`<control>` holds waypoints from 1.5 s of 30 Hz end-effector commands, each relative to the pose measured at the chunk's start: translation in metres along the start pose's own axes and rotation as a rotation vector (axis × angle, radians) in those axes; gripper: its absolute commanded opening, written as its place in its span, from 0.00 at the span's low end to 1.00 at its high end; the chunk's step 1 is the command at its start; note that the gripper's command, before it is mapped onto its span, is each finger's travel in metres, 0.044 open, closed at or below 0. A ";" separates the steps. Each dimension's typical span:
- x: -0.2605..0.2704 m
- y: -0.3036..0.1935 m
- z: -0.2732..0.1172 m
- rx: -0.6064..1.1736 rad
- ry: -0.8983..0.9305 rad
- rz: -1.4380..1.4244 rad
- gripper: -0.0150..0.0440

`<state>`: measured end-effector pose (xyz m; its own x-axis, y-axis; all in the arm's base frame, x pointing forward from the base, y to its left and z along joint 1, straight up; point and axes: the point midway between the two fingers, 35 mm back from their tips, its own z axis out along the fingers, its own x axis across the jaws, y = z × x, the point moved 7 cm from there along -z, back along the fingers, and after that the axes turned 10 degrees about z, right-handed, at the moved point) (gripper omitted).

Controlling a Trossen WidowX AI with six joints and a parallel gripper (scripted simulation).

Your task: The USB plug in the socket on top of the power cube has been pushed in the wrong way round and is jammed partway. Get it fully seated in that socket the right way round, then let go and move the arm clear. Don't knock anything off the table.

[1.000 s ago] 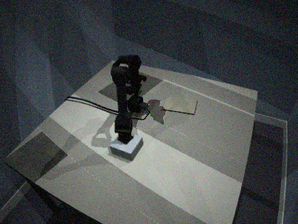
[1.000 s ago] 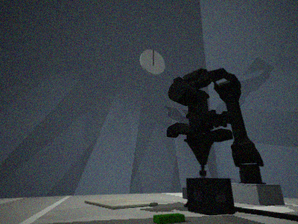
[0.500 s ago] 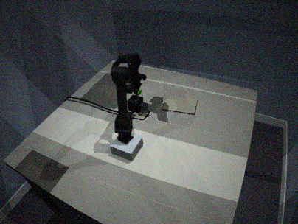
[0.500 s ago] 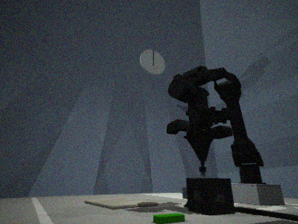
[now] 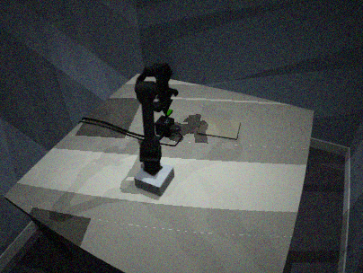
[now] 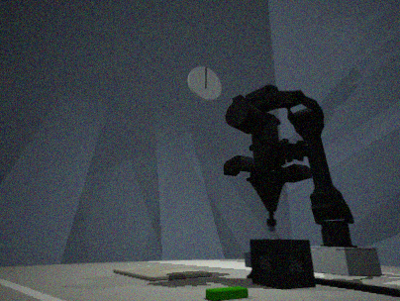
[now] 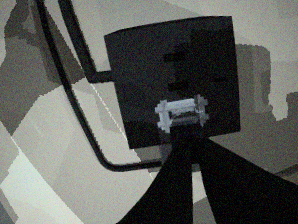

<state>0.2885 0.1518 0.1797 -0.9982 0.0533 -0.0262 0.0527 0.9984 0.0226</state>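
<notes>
The black power cube (image 5: 164, 128) (image 6: 282, 263) (image 7: 140, 62) stands on the table. My gripper (image 6: 271, 215) (image 7: 192, 149) is shut on the dark USB plug (image 6: 271, 222) (image 7: 187, 132), above the cube's top. In the exterior view the plug's dark body is clear of the cube's top face, with a faint pale part below it. The pale socket frame (image 7: 180, 104) shows on the cube in the wrist view, just beyond the fingertips. Whether the plug's lower end is still inside the socket cannot be told; its way round is hidden too.
A green block (image 5: 169, 112) (image 6: 227, 293) lies near the cube. A black cable (image 5: 108, 127) (image 7: 76, 105) runs from the cube and loops beside it. A thin flat board (image 5: 220, 128) (image 6: 144, 273) lies to the right of the cube in the top view. The arm's pale base (image 5: 153, 180) is nearer that camera.
</notes>
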 end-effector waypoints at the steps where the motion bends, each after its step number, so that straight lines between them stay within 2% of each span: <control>1: -0.001 0.000 -0.004 -0.002 -0.004 0.000 0.25; 16: 0.000 0.000 -0.007 -0.001 -0.001 0.066 0.25; 45: 0.000 0.000 -0.007 -0.001 0.000 0.825 0.25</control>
<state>0.2886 0.1518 0.1866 -0.6919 0.7220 -0.0040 0.7214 0.6916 0.0361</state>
